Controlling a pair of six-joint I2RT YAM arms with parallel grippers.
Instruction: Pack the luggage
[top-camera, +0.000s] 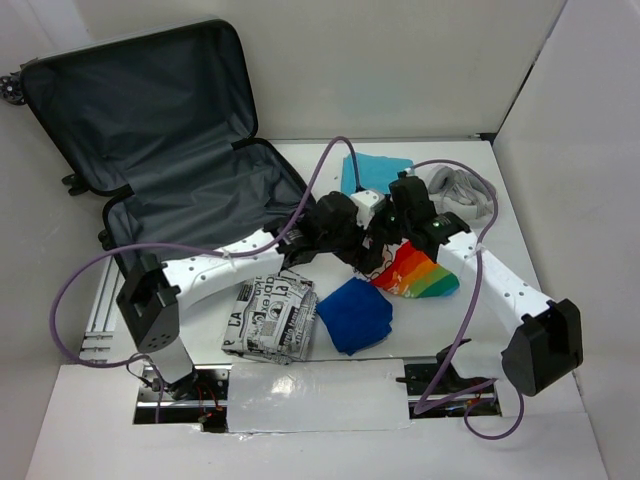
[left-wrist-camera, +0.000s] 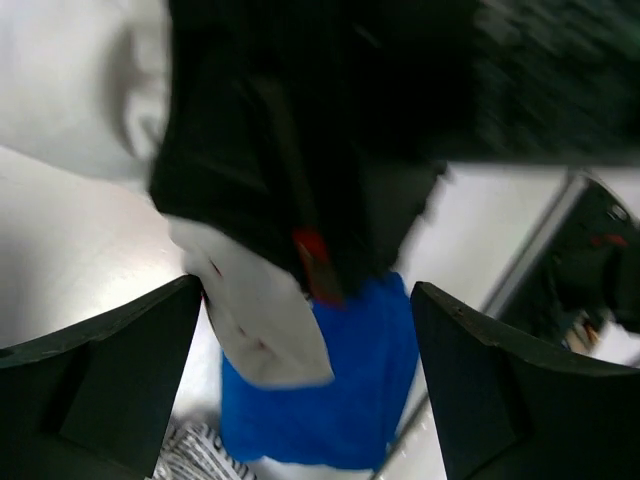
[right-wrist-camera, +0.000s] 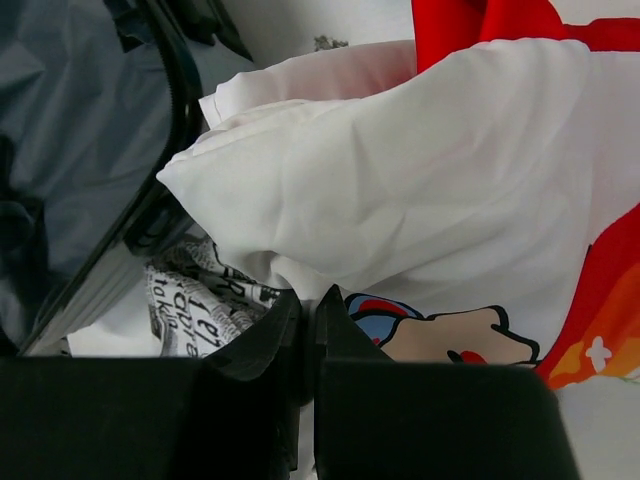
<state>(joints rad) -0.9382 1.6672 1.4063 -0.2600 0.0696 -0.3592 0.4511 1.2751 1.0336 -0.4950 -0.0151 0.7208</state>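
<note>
White printed cloth (right-wrist-camera: 400, 170) pinched in the right gripper (right-wrist-camera: 310, 300). Left gripper (left-wrist-camera: 308, 290) spread wide, holding nothing, cloth hanging just ahead of it. Luggage (top-camera: 170, 130) open to its left.

Count: 1 suitcase (top-camera: 140, 100), 2 arms (left arm (top-camera: 215, 272), right arm (top-camera: 495, 280)), 5 cloth items: 1 newsprint bundle (top-camera: 270, 318), 1 blue cloth (top-camera: 355, 313), 1 rainbow garment (top-camera: 420, 275), 1 teal cloth (top-camera: 375, 170), 1 grey cloth (top-camera: 465, 190).

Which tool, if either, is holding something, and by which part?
The right tool is shut on the white rainbow-print garment, seemingly pinching a fold of its white part. The left tool is open and holds nothing.
</note>
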